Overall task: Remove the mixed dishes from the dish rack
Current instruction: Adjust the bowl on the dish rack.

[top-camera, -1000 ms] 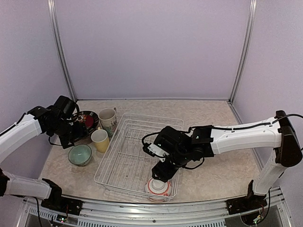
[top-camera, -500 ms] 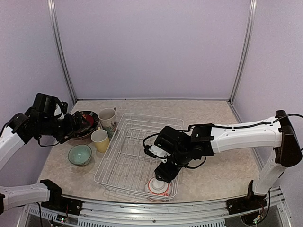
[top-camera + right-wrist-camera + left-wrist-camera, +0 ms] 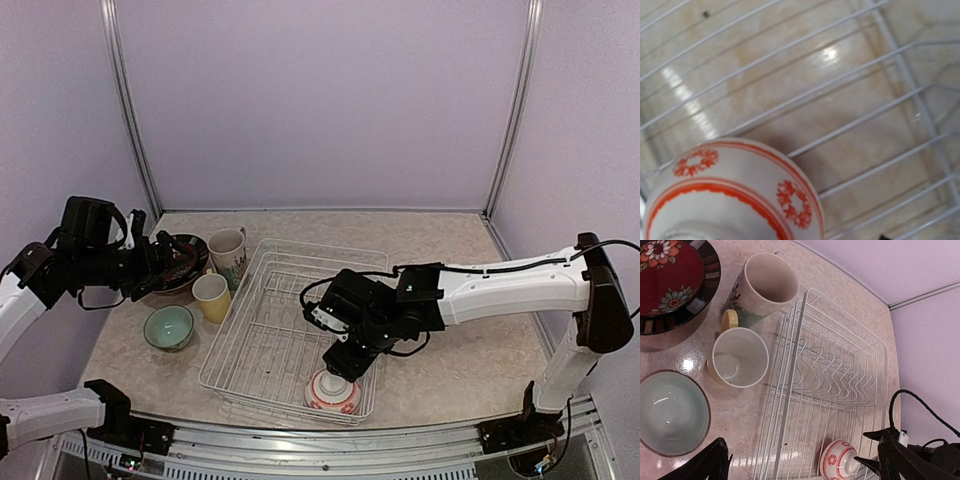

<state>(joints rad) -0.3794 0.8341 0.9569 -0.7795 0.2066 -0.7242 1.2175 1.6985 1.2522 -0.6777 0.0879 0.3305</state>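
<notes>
Lilac walls enclose a mottled beige counter (image 3: 450, 370) carrying one white wire dish rack (image 3: 318, 244). One red-and-white bowl (image 3: 333, 393) sits foot up in the rack's near right corner. Just left of the rack stand one tall patterned mug (image 3: 228, 250), one yellow cup (image 3: 211, 296) and one pale-green bowl (image 3: 168, 326), with a red floral plate (image 3: 667, 277) beyond them. The left tool (image 3: 155, 265) gapes wide beside the plate, holding nothing. The right tool (image 3: 340, 362) is directly over the red-and-white bowl; I cannot tell how its jaws stand.

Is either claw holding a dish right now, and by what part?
The left gripper is open and holds nothing. The right gripper is just over the bowl in the rack; whether it grips it cannot be told.
</notes>
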